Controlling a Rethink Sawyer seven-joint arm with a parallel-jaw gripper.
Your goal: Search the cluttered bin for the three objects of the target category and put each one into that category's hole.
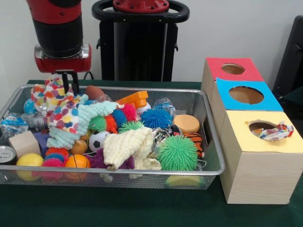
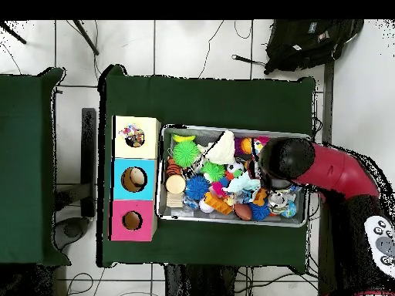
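Over the bin's end farthest from the boxes: tool (image 1: 71,78) – hanging just above the spotted cloth (image 1: 59,111); open or closed cannot be told.
Below the tool: wire bin (image 1: 214,156) crammed with spiky balls, cloths, small balls, wooden pieces.
Beside the tool's tip: brown football (image 1: 94,91) by the bin's back wall.
Well apart from the tool, across the bin: green spiky ball (image 1: 177,152) and blue spiky ball (image 1: 156,117).
Beyond the bin's other end: three wooden boxes – red-topped box (image 1: 233,69), blue-topped box (image 1: 246,95), yellow-topped box (image 1: 265,142).
Yellow hole: crumpled wrapper (image 1: 273,132) lodged in its mouth.
Underneath all: green worktop (image 1: 118,208).
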